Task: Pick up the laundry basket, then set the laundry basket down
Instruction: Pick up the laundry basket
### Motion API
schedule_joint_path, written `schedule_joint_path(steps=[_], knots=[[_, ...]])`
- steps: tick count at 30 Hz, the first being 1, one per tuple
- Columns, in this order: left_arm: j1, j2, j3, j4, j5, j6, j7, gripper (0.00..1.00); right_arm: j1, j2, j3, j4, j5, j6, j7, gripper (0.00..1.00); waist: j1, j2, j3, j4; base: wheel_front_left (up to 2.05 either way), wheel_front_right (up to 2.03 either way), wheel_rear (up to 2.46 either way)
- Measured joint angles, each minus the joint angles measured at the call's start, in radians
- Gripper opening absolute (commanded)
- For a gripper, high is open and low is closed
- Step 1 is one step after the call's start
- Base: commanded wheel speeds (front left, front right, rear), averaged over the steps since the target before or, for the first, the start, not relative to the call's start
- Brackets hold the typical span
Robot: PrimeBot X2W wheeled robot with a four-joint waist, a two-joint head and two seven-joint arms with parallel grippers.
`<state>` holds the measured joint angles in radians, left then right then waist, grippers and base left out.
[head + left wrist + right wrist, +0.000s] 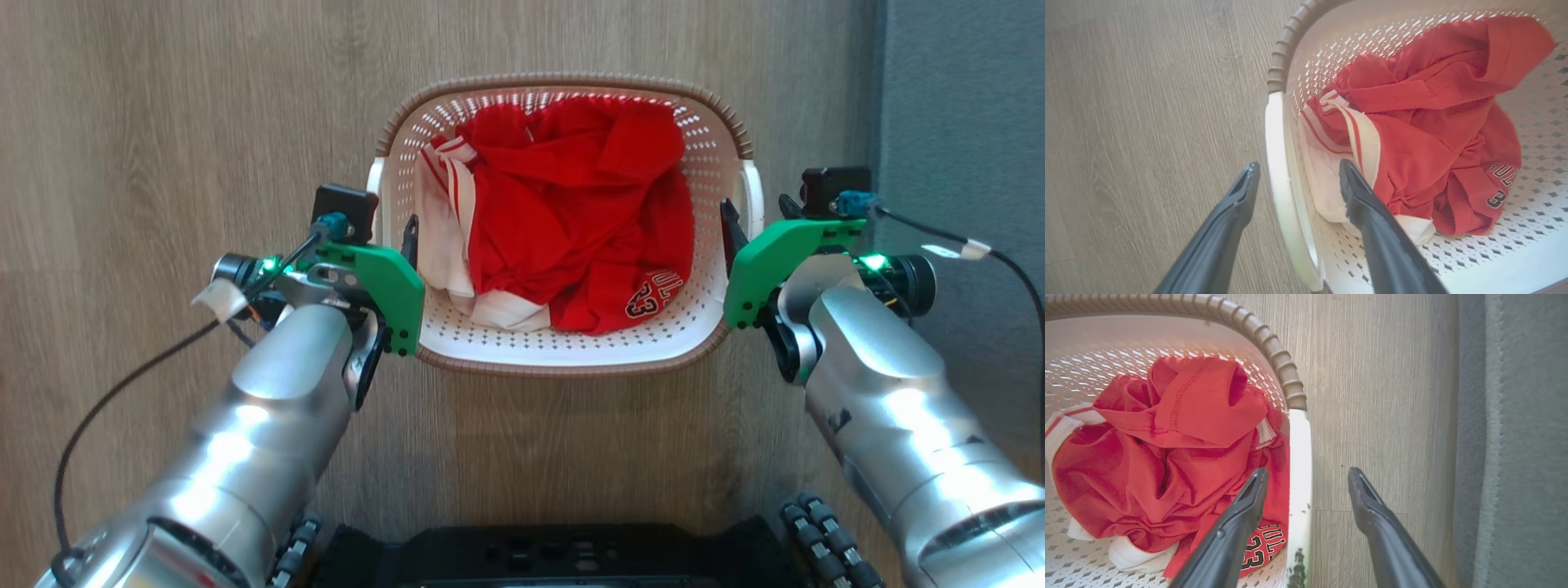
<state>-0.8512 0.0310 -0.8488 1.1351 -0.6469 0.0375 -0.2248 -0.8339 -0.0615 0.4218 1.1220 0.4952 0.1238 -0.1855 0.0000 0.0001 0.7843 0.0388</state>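
Presently, the wood-grain floor is noted beneath the laundry basket, which is placed centrally between both arms. Crumpled red-and-white clothes are contained inside it. The left hand is held open, its fingers straddling the white left handle, one inside the basket and one outside. The right hand is likewise open, straddling the right handle; neither handle is gripped.

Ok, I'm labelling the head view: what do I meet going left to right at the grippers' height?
left gripper → red-and-white clothes in the laundry basket → right gripper → grey carpet
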Motion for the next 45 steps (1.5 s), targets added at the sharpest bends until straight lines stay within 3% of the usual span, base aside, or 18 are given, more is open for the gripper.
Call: schedule_joint_path(steps=[20,45], knots=[[-0.101,0.000,-0.169,0.038,-0.151,0.017,0.110,1.00,-0.099,-0.003,0.080,0.089,0.080,0.000,0.072,1.00,0.0000,0.0000,0.091,0.017,0.00,0.00,0.00],[-0.150,0.000,-0.333,0.011,-0.268,0.052,0.119,1.00,-0.156,-0.005,0.109,0.149,0.133,0.000,0.056,1.00,0.0000,0.0000,0.162,0.042,0.00,0.00,0.00]])
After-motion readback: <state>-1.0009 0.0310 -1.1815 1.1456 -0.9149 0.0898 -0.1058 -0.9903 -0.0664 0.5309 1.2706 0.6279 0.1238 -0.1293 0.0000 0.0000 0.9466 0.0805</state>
